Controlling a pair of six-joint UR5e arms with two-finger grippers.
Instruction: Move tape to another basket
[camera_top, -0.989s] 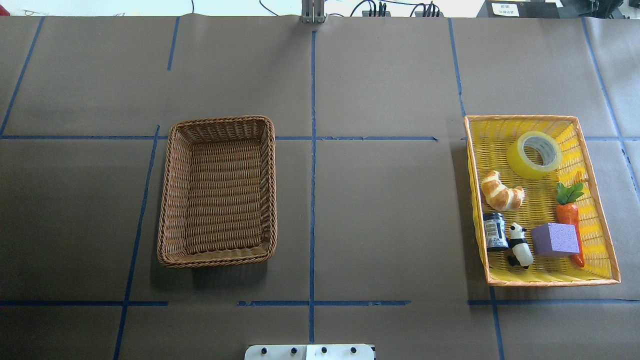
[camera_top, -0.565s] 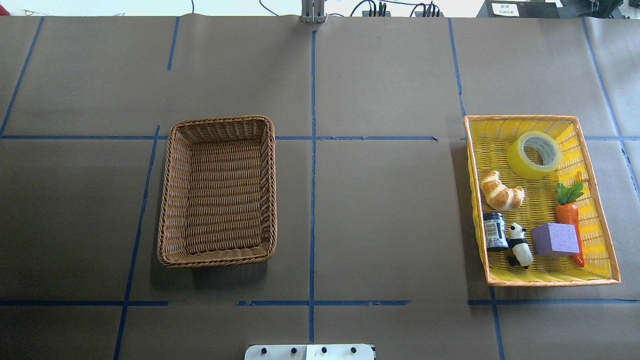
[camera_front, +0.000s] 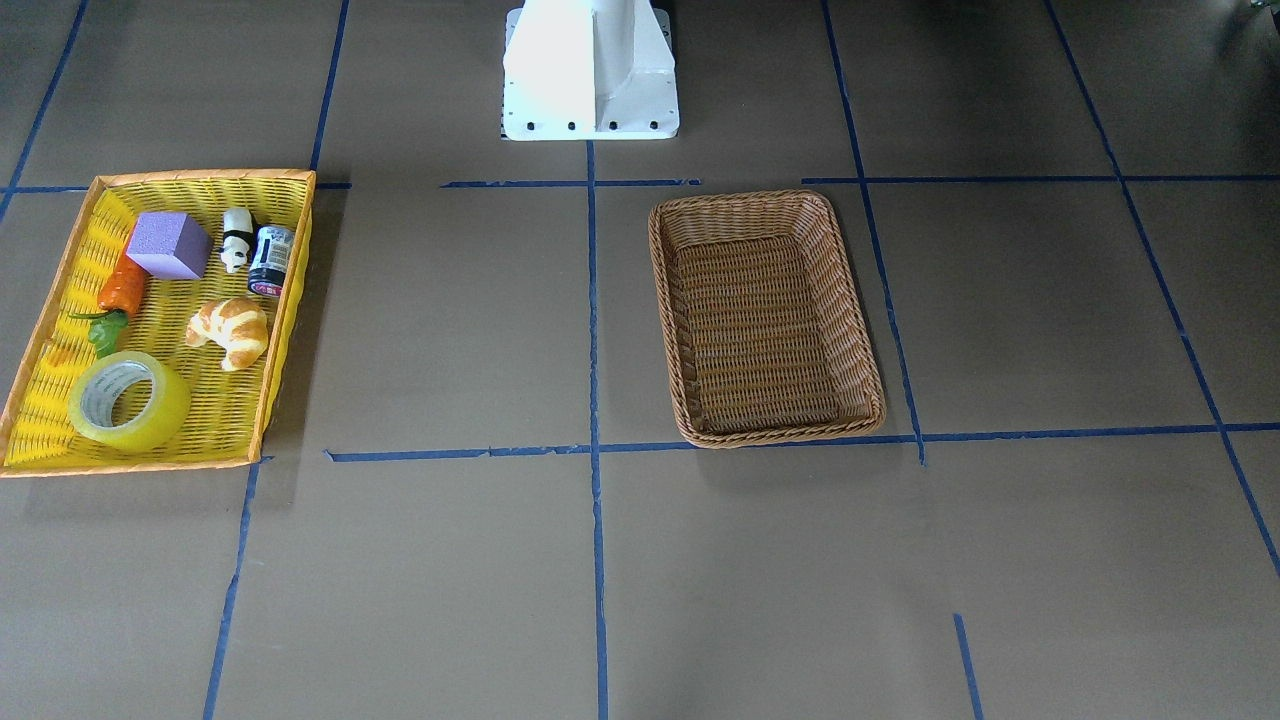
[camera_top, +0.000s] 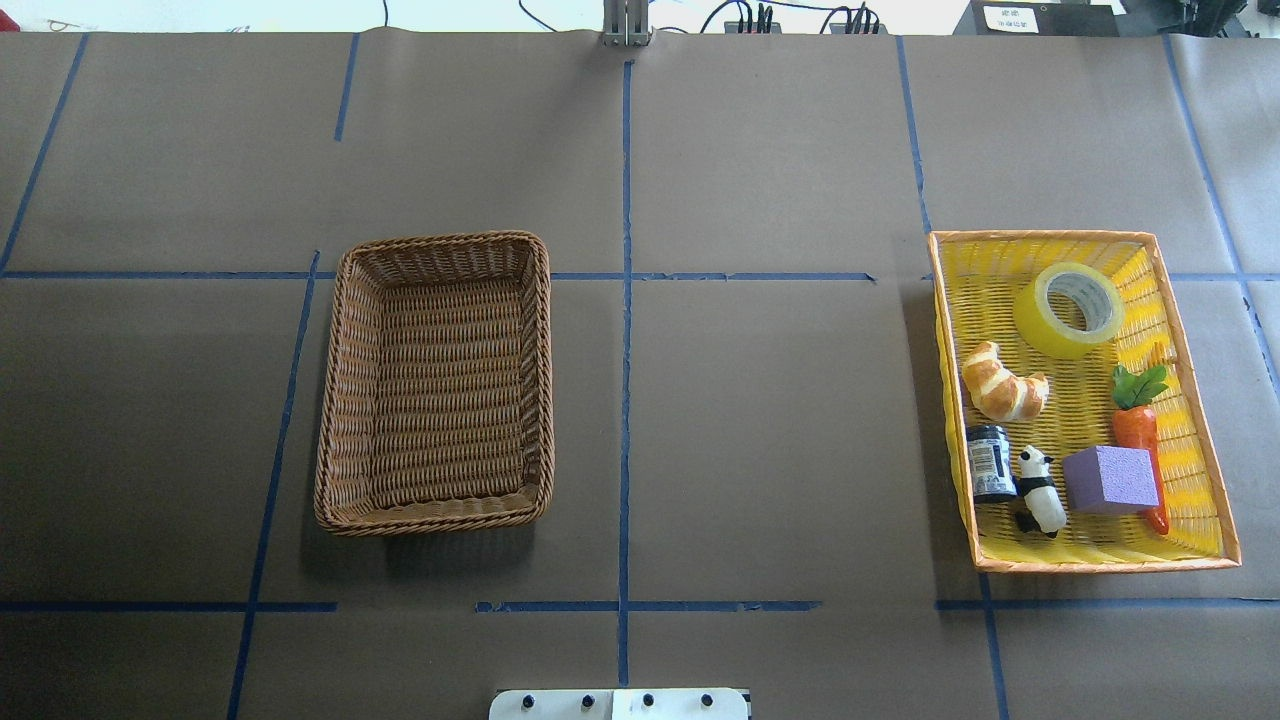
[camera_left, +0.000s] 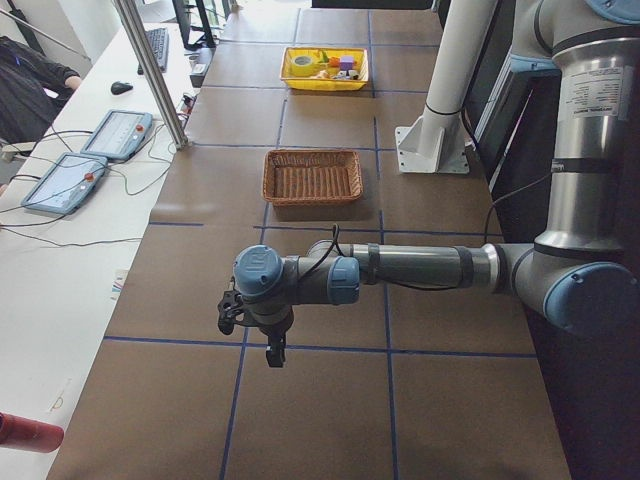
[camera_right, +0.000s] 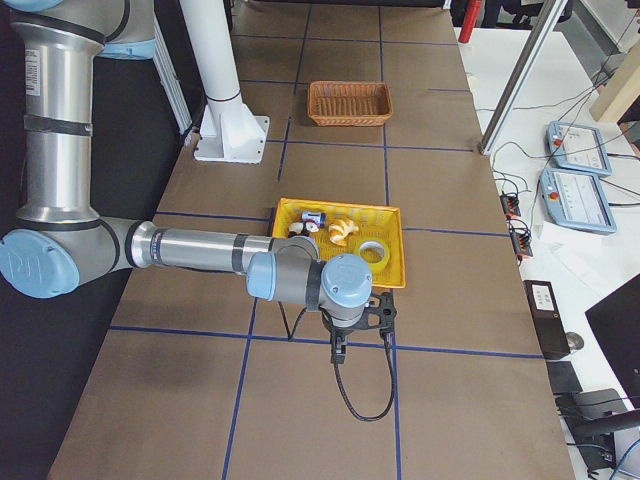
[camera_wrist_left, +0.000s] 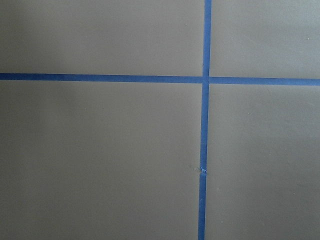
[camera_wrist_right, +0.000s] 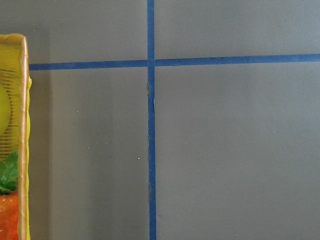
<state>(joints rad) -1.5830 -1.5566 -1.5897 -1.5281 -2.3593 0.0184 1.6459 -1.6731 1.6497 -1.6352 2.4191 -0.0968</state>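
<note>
The tape lies in the yellow tray near the worktop's right edge, with the wicker basket left of centre. I cannot tell whether the jaws of the left gripper or the right gripper are open or closed.

A robotics lab: paper-covered table gridded with blue tape lines, teach pendants alongside.
</note>
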